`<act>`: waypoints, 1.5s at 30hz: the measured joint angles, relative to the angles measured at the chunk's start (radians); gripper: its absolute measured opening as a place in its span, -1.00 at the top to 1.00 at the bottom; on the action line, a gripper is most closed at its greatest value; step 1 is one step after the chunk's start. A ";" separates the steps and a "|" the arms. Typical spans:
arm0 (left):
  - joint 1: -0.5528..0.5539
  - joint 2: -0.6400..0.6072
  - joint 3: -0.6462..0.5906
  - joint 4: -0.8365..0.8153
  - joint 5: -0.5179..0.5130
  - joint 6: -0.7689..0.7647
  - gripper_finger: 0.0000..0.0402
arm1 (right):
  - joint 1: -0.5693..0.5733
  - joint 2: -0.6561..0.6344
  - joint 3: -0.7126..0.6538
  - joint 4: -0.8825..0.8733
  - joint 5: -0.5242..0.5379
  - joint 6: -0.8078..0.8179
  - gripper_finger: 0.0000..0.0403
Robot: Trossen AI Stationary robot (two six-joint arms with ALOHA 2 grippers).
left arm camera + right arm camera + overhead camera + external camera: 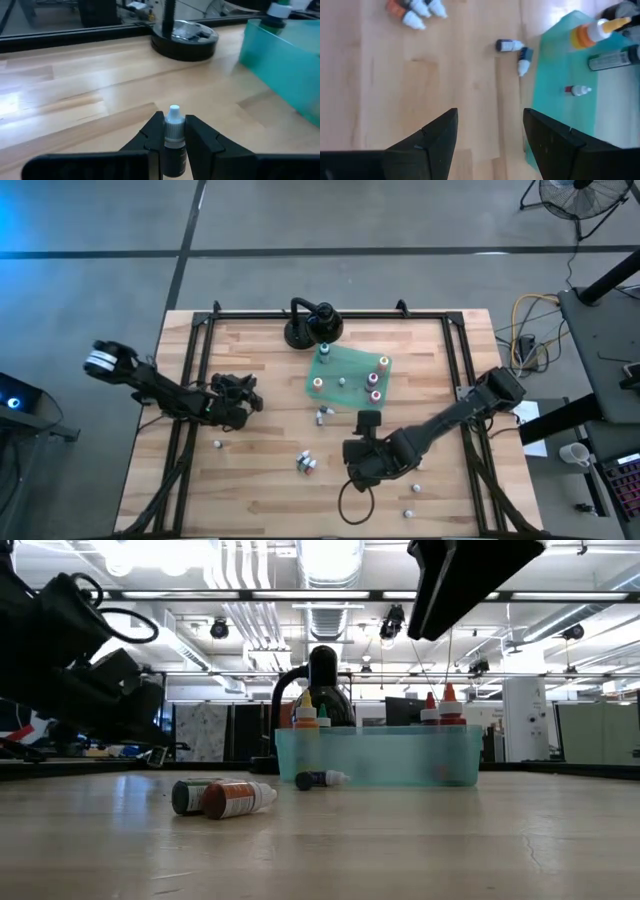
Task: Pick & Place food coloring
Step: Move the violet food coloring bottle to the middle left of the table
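Left wrist view shows our left gripper [175,145] pinching a tiny dark white-capped food coloring bottle [174,135] above the wood, right gripper [490,135] gaping empty, so next it's probably carrying it to the teal tray [280,65].

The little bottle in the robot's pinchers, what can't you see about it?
- Left wrist view: the left gripper is shut on the bottle; the fingers hide its sides and label.
- High view: the arm hides all but its white tip.
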 joint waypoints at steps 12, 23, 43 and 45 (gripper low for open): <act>-0.002 0.074 0.018 0.006 0.027 -0.133 0.72 | -0.055 0.000 -0.001 0.001 0.004 -0.053 -0.09; -0.002 0.067 0.038 0.005 0.118 -0.164 0.55 | -0.060 0.000 -0.001 -0.005 0.004 -0.074 -0.09; -0.002 -0.093 0.205 -0.602 0.168 -0.283 0.55 | -0.117 0.000 -0.004 -0.059 0.005 -0.145 -0.09; -0.002 -0.137 0.212 -0.608 0.200 -0.286 0.55 | -0.128 0.000 -0.006 -0.059 0.005 -0.158 -0.09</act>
